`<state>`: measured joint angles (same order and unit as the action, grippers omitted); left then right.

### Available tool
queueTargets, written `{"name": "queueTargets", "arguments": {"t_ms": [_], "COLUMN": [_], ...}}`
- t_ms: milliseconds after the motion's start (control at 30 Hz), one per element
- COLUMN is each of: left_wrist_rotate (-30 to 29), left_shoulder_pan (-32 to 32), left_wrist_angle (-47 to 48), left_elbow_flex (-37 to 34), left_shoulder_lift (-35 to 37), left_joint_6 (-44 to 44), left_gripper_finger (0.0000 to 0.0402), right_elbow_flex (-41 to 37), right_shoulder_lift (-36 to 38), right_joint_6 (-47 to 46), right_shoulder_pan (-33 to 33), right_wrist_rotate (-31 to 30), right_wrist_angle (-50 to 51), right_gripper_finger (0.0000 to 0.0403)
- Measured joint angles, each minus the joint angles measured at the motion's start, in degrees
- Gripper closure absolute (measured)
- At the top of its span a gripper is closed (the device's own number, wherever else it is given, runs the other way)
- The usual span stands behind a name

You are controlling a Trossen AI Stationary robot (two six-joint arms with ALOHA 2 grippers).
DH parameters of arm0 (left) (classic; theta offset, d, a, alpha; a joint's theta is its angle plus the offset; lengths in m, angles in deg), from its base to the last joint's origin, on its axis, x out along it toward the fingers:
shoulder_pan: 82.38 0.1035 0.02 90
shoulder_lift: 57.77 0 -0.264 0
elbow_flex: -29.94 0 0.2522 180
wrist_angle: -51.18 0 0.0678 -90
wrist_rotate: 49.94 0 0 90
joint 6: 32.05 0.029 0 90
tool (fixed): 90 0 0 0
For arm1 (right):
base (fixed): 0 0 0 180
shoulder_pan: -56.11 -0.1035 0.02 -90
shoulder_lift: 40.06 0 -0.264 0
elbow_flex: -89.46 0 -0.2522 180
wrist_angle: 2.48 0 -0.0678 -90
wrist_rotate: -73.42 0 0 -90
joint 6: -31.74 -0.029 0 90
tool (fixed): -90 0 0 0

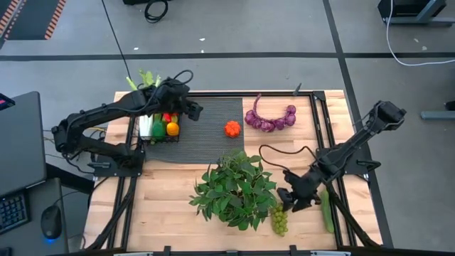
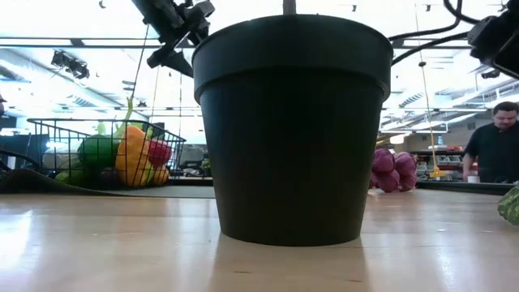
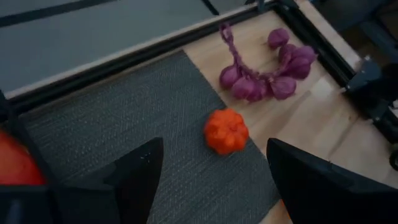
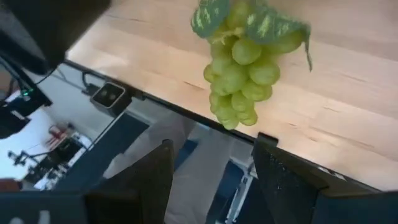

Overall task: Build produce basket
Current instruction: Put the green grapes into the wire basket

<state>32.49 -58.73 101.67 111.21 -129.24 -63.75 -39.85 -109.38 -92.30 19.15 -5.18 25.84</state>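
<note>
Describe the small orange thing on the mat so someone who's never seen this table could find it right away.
Find the dark ribbed mat at the table's far side, right of the wire basket. The orange pumpkin-like piece lies alone by the mat's right edge. The purple bulb string beside it lies on bare wood; this one is round, ridged, bright orange.

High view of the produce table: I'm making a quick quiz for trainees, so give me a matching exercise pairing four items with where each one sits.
Items:
1. orange pumpkin-shaped toy
2. green grapes
3. purple bulb string
4. yellow pepper

Places:
A. inside the black wire basket
B. bare wood, at the table's near edge beside the leafy plant
C. alone on the dark ribbed mat
D. bare wood at the far side, just past the mat's right edge

Pairs: 1-C, 2-B, 3-D, 4-A
</note>
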Motion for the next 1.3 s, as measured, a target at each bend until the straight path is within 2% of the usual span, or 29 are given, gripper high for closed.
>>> {"name": "queueTargets", "arguments": {"t_ms": [333, 567, 833, 1033, 1200, 1300], "left_wrist_rotate": [0.21, 0.24, 0.21, 0.20, -0.01, -1.26], "left_shoulder_pan": [-6.96, -12.90, -18.58, -21.20, -21.00, -20.29], "left_wrist_angle": [4.78, 7.67, 11.14, 11.35, 11.11, 11.31], "left_elbow_flex": [0.00, 0.00, 0.00, 0.00, 0.00, 0.00], "left_shoulder_lift": [0.02, 0.02, 0.07, 0.09, 0.09, 0.09], "left_joint_6": [-8.18, -8.87, -14.43, -14.20, -12.61, -11.28], "left_gripper_finger": [0.0111, 0.0111, 0.0111, 0.0111, 0.0111, 0.0111], "right_elbow_flex": [1.25, 1.25, 1.34, 1.23, 1.15, 1.14], "right_shoulder_lift": [-10.30, -15.94, -20.39, -19.55, -16.79, -14.24], "right_joint_6": [0.68, 2.89, 7.76, 8.77, 9.87, 10.17], "right_shoulder_pan": [-3.77, -4.34, -4.23, -4.31, -4.18, -4.04], "right_wrist_rotate": [-5.30, -8.99, -10.29, -14.73, -22.35, -26.13], "right_wrist_angle": [-2.17, -4.75, -8.21, -8.06, -6.86, -6.27], "right_gripper_finger": [0.0179, 0.0182, 0.0189, 0.0237, 0.0297, 0.0318]}}
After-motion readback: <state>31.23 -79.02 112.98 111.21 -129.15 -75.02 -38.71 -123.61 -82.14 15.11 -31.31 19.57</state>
